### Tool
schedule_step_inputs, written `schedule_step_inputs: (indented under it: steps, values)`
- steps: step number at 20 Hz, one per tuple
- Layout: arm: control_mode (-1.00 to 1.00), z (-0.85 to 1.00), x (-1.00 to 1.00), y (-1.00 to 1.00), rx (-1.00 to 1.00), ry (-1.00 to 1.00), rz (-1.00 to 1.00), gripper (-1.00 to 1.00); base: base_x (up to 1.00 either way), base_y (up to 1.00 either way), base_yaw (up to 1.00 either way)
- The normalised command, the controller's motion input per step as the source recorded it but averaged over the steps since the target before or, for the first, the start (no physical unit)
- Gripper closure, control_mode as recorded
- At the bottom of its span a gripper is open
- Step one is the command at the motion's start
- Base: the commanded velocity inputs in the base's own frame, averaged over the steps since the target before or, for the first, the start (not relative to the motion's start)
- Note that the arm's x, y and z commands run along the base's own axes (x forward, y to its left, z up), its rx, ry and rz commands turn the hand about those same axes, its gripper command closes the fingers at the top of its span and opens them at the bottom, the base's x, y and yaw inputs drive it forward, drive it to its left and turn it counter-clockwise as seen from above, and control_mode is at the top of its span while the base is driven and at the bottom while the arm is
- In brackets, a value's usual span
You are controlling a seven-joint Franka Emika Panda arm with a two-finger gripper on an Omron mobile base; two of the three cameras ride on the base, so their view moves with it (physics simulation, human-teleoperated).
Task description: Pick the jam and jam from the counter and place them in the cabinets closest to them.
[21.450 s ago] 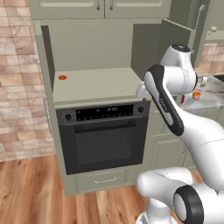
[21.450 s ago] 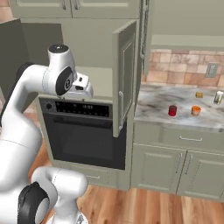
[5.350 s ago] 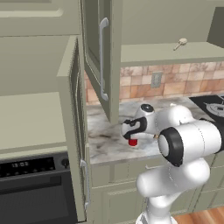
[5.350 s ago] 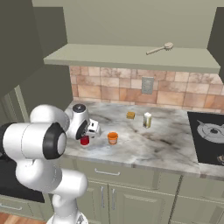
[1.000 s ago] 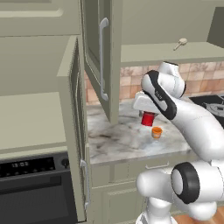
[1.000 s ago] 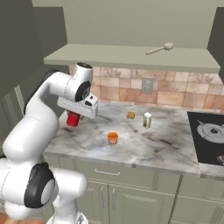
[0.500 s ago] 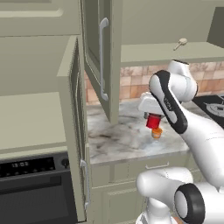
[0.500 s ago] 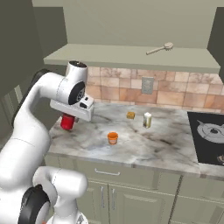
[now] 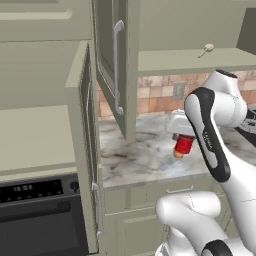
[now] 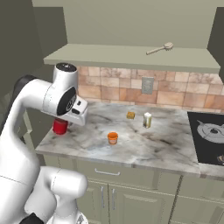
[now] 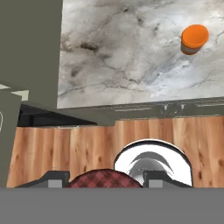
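Observation:
My gripper (image 11: 106, 180) is shut on a red jam jar (image 9: 184, 144) with a red checked lid (image 11: 105, 178), held in the air over the front left part of the counter (image 10: 148, 140). In the right base view the jam jar (image 10: 60, 126) hangs below the hand, partly hidden by the wrist. A second small jar, orange (image 10: 113, 138), stands on the marbled counter (image 11: 131, 52) to the right of the held one; the hand view has this orange jar (image 11: 194, 39) at upper right. An open cabinet door (image 9: 116, 70) hangs left of the gripper (image 9: 183, 139).
A wooden spoon (image 10: 160, 48) lies on the open shelf above the tiled wall. A cream carton (image 10: 147, 120) and a small yellow block (image 10: 130, 115) stand at the counter's back. A hob (image 10: 210, 131) is at the right, an oven (image 9: 40, 210) at the left.
The arm has carried the red jam jar toward the counter's front edge, slightly lower. The orange jar has stayed in place.

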Motion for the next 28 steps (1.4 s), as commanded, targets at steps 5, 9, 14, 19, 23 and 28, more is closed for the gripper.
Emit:
schedule_step_inputs:
  steps: [5,9,14,19,23,28]
  values:
    - [-1.0,0.2,-0.55,0.0,0.0,-0.15,0.0,1.0,0.0,0.0,0.0]
    - [-1.0,0.16,-0.5,0.0,0.0,-0.13,0.0,1.0,0.0,0.0,0.0]
    - [-1.0,0.08,-0.28,0.0,0.0,-0.09,0.0,1.0,0.0,0.0,0.0]
    - [-1.0,0.0,0.0,0.0,0.0,0.0,0.0,1.0,0.0,0.0,0.0]
    - [-1.0,0.0,0.0,0.0,0.0,0.0,0.0,1.0,0.0,0.0,0.0]
    - [1.0,0.0,0.0,0.0,0.0,0.0,0.0,1.0,-0.16,0.0,0.0]
